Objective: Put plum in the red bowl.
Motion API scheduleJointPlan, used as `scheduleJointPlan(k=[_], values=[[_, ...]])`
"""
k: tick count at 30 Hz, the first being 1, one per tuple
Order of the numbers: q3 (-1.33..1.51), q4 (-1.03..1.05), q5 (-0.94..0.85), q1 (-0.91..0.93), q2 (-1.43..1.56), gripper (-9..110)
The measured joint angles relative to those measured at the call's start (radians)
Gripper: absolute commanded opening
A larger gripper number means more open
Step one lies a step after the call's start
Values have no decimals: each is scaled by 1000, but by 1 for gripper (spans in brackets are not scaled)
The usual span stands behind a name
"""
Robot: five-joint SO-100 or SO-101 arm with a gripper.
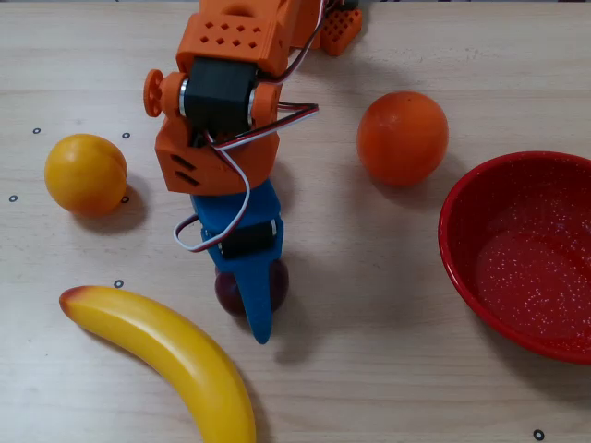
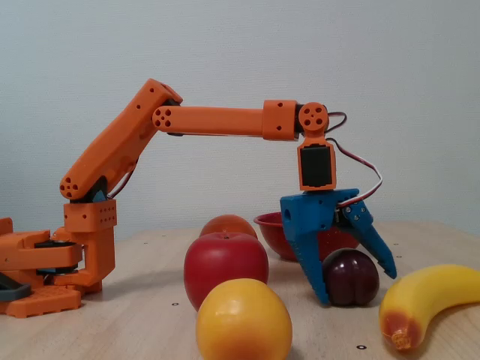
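Gripper (image 2: 358, 285) fingers spread wide, straddling the plum (image 2: 351, 277) on the worktop (image 1: 369, 369) beside the banana (image 1: 166, 355). Drop slightly, centre on its widest part, close evenly, then lift clear toward the red bowl (image 1: 462, 268).

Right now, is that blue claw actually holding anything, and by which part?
Nothing is held yet. The gripper is open, its fingers down on either side of the plum, which sits on the table.

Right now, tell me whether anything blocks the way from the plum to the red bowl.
Nothing visible does. In the overhead view the table is bare between the plum and the red bowl; the orange sits above that line. The gripper already has its open jaws around the plum.
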Motion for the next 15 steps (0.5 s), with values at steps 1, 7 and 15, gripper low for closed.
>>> scheduleJointPlan(k=[1,7,15], values=[[0,-2,0,0,0,39],[0,-6,0,-46,0,38],[0,-25,0,-43,0,38]])
